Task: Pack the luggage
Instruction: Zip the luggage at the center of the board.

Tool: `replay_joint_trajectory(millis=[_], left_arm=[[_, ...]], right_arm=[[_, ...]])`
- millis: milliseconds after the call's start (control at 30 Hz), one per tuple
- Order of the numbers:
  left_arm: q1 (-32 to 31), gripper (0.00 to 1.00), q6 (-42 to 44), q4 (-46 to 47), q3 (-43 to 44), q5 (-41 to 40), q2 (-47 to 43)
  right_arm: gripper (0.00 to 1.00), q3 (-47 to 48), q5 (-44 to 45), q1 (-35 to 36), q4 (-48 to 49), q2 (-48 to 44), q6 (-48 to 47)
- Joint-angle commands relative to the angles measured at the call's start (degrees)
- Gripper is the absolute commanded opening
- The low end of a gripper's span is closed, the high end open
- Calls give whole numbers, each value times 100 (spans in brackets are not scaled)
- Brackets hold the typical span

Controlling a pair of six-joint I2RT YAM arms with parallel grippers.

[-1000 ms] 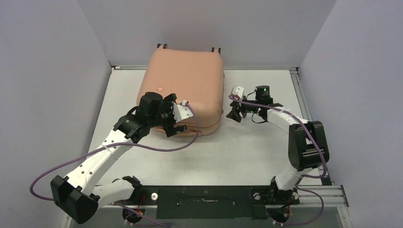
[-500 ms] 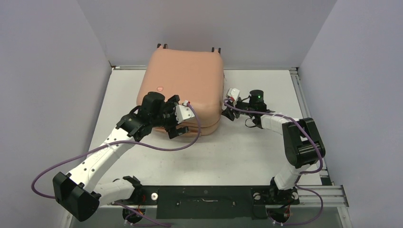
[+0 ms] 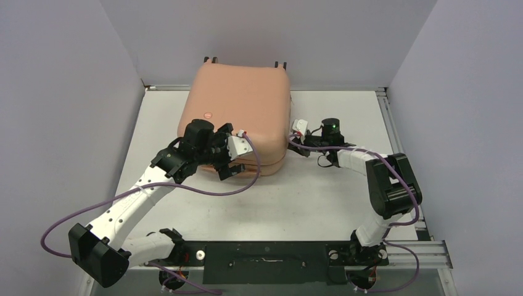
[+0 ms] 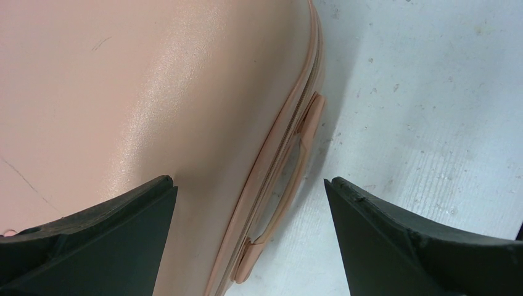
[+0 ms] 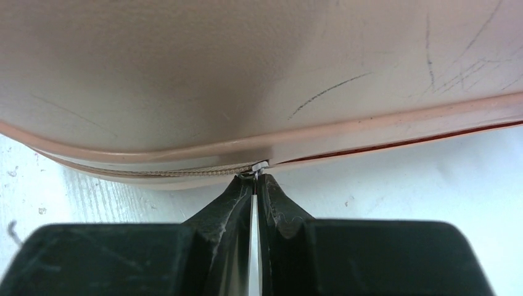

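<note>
The luggage (image 3: 240, 108), a peach-pink hard-shell suitcase, lies flat at the back of the white table with its lid down. A small red logo (image 3: 208, 114) shows on its shell. My left gripper (image 3: 226, 156) hangs open over the suitcase's near edge; in the left wrist view its jaws straddle the seam and the side handle (image 4: 290, 185). My right gripper (image 5: 255, 179) is at the suitcase's right side, shut on the small metal zipper pull (image 5: 260, 166). Left of the pull the zipper teeth (image 5: 172, 173) are joined; right of it the seam gapes, showing a dark reddish line.
Grey walls enclose the white table (image 3: 321, 191) on three sides. A metal rail (image 3: 385, 111) runs along the right edge. Purple cables trail from both arms. Two black wheels (image 3: 211, 60) stick out at the suitcase's far end.
My right gripper moved left to the suitcase's right side and closed on the zipper pull. The left arm shifted slightly and stays open over the near edge.
</note>
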Motion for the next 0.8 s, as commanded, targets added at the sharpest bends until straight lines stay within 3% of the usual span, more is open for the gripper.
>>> replay_joint_trajectory(millis=[0,333,767], left_arm=[[-30,96,-186,276,-50,-49,-20],[-28,96,-521,643,-125,-442,85],[-32,96,-895,1125,-269,-1069,176]], right_arm=[[5,231,-325,84,-578,-348,-658],[5,-70,-241,198,-1430,-1127,-1245],[5,-138,39,737,-2642,-1498,-2073]])
